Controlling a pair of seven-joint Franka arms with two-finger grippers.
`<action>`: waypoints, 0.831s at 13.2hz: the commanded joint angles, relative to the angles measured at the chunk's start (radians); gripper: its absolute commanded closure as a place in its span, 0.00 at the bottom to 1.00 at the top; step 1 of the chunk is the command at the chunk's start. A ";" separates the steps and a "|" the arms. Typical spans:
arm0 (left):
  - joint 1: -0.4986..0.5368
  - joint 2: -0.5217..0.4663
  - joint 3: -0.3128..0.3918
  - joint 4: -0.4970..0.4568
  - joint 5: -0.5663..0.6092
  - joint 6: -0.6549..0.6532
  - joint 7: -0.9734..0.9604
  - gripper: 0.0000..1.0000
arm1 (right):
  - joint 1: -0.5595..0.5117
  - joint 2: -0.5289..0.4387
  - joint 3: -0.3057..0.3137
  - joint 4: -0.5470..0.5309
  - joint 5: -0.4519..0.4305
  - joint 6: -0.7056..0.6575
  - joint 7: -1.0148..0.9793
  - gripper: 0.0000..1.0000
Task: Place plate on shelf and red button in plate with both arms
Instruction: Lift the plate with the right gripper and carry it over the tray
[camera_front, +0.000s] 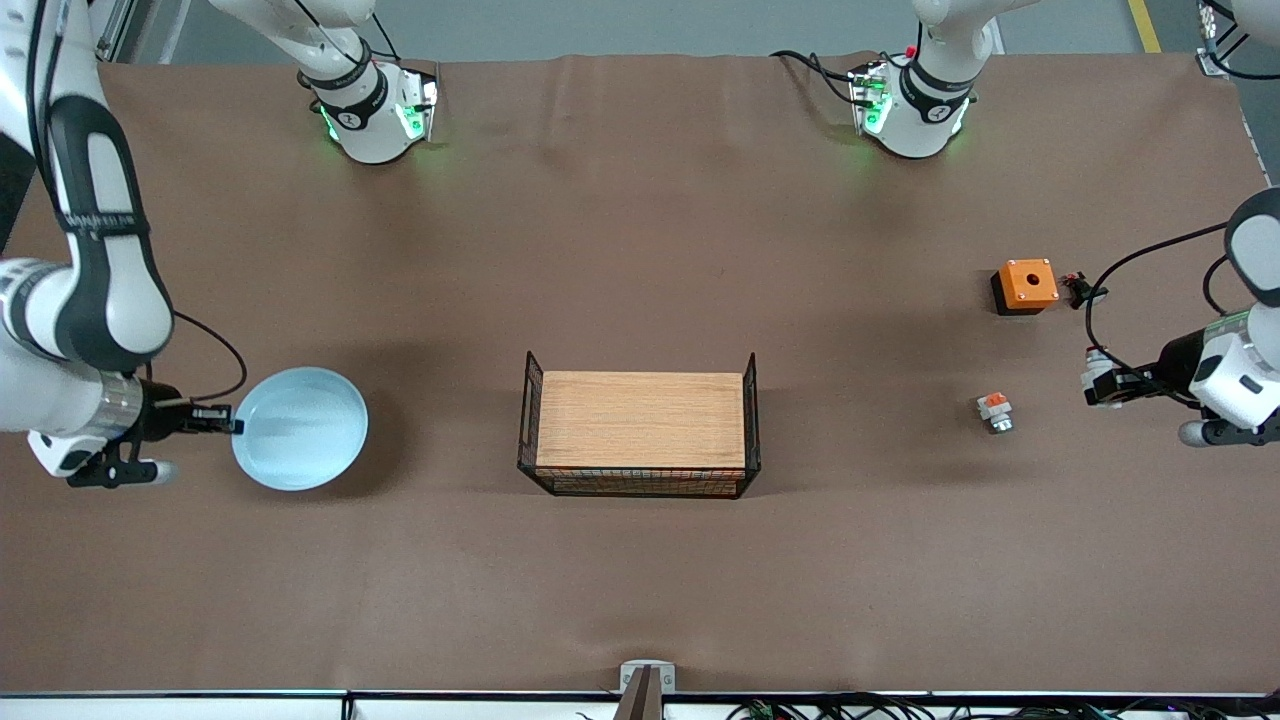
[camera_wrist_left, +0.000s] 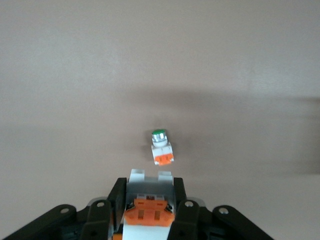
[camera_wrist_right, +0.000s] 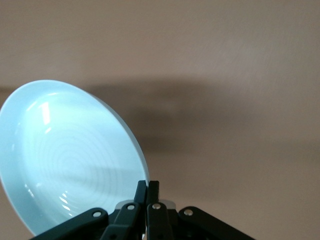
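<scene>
The pale blue plate (camera_front: 300, 428) is held by its rim at the right arm's end of the table, tilted and a little above the cloth. My right gripper (camera_front: 232, 424) is shut on that rim; the right wrist view shows the plate (camera_wrist_right: 70, 160) and the gripper (camera_wrist_right: 149, 186) with jaws pinched together on its edge. My left gripper (camera_front: 1092, 386) is over the left arm's end of the table, shut on the red button (camera_front: 1099, 373). In the left wrist view the gripper (camera_wrist_left: 149, 186) holds the button (camera_wrist_left: 149, 212) with its orange block showing; its cap is hidden.
A black wire basket with a wooden board (camera_front: 640, 430) stands mid-table. An orange box with a hole (camera_front: 1025, 285) and a small dark piece (camera_front: 1078, 289) lie near the left arm. A similar white-orange part (camera_front: 995, 411) lies on the cloth just ahead of the left gripper (camera_wrist_left: 161, 148).
</scene>
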 joint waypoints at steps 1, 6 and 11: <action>0.002 -0.013 -0.022 0.058 -0.006 -0.081 -0.059 1.00 | 0.065 -0.162 -0.002 -0.034 0.000 -0.179 0.205 1.00; 0.001 -0.065 -0.083 0.111 -0.006 -0.190 -0.197 1.00 | 0.284 -0.305 0.003 0.057 0.009 -0.477 0.764 0.99; 0.002 -0.080 -0.141 0.200 -0.004 -0.305 -0.326 1.00 | 0.608 -0.293 0.003 0.136 0.043 -0.453 1.349 1.00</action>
